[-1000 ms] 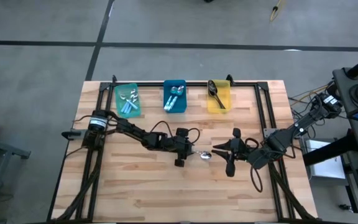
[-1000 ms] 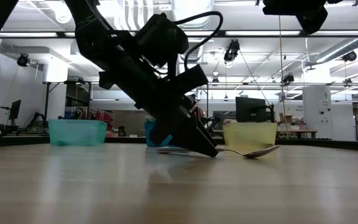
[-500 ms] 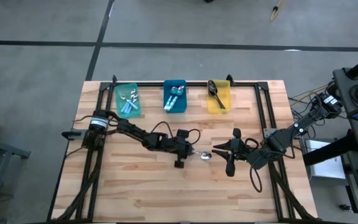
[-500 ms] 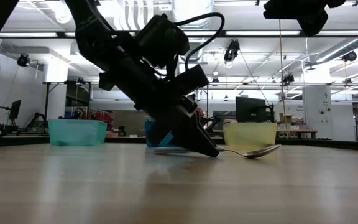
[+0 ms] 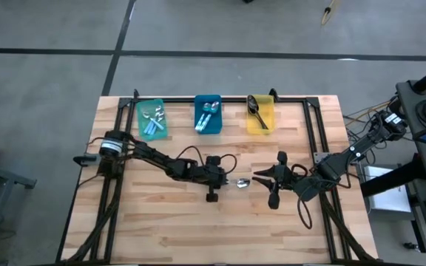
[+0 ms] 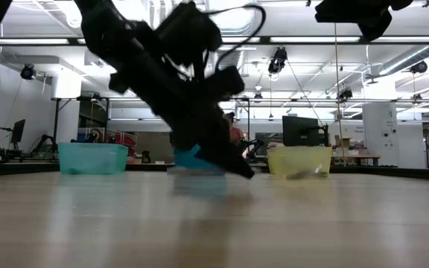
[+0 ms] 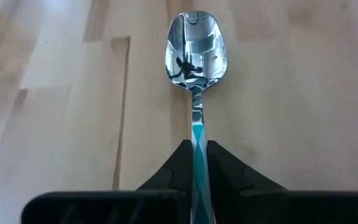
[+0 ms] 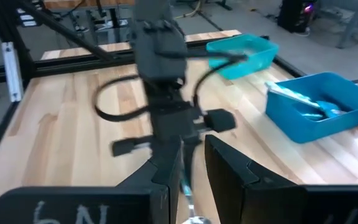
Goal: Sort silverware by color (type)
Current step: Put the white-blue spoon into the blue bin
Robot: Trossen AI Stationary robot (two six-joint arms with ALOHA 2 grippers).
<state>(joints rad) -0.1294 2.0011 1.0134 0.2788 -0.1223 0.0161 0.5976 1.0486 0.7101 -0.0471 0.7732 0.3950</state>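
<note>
My left gripper [image 5: 226, 182] is at the table's middle, shut on a spoon [image 7: 196, 46] with a shiny silver bowl and a light-blue handle. The bowl [image 5: 243, 182] points toward the table's right. In the low view the gripper [image 6: 246, 171] is blurred and a little above the tabletop. My right gripper [image 5: 274, 181] is open and empty just right of the spoon's bowl, facing the left gripper; its fingers [image 8: 229, 169] show in its wrist view. More spoons lie in three bins at the far edge. My left gripper pinches the spoon's light-blue handle [image 7: 197, 148] between its two fingers, a little behind the neck. The fingers slant down from the table's left, and the spoon sticks out forward in line with them. The bowl faces up and the spoon seems clear of the table.
A teal bin [image 5: 151, 118], a blue bin [image 5: 208, 113] and a yellow bin [image 5: 260, 113] stand in a row at the far edge, each with spoons in it. Black frame rails [image 5: 316, 133] run along the table's sides. Bare wood lies toward the near edge.
My left gripper has gone up a little with the spoon. The spoon's bowl rested on the table before and is now lifted off it. My right gripper has kept still.
</note>
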